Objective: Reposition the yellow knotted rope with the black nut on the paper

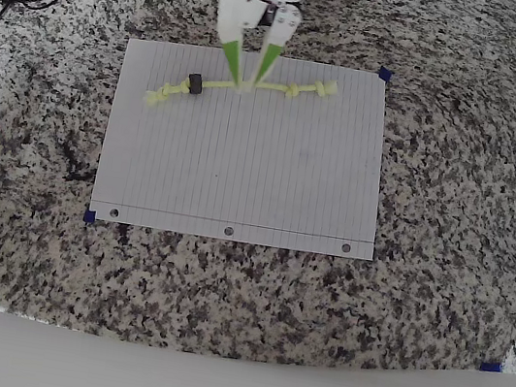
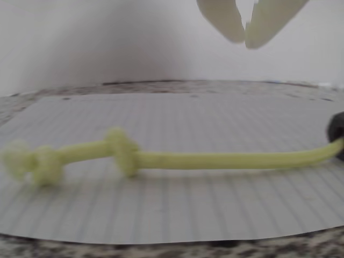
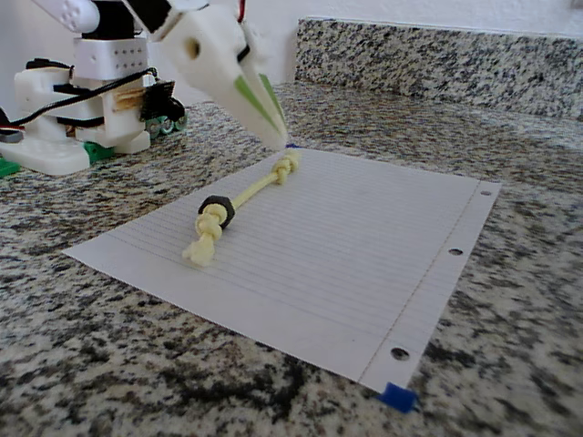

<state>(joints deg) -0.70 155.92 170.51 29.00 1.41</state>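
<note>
The yellow knotted rope (image 1: 255, 88) (black nut (image 1: 195, 84) threaded on) lies across the paper (image 1: 242, 171).

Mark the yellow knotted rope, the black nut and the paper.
yellow knotted rope (image 2: 215, 159), wrist view, on its straight middle stretch.
black nut (image 1: 195, 84), overhead view, on the nut's body, threaded on the rope.
paper (image 1: 242, 171), overhead view, on bare lined sheet below the rope.
</note>
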